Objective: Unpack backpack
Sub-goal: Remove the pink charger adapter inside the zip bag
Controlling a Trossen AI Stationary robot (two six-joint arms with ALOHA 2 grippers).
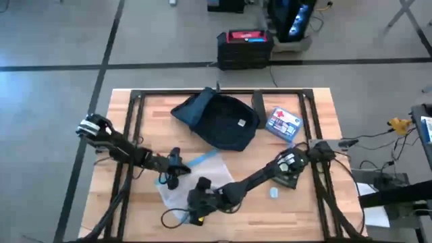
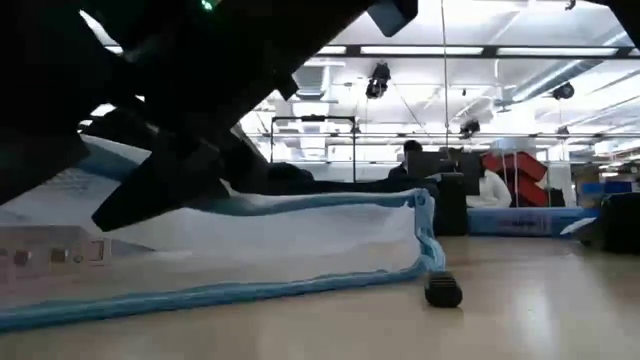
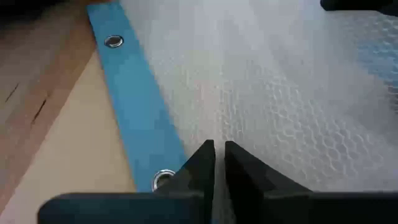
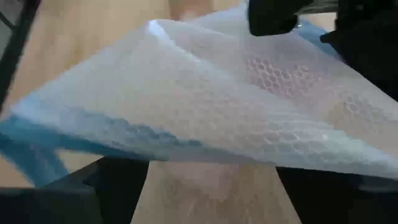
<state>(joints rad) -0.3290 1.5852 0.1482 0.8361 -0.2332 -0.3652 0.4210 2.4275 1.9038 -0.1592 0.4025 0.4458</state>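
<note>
Left claw (image 1: 173, 173) pinches our pouch (image 1: 192, 177) by its blue edge; right claw (image 1: 198, 200), spread just beside it, sits nearer than the backpack (image 1: 219, 120).

The left arm reaches in from the worktop's left edge toward its middle, and the left gripper (image 1: 172, 177) has its fingers (image 3: 202, 163) pressed nearly together. The right arm stretches from the right edge (low, elbow bent) toward the front-centre, with the right gripper (image 1: 198, 199) spread wide.
</note>
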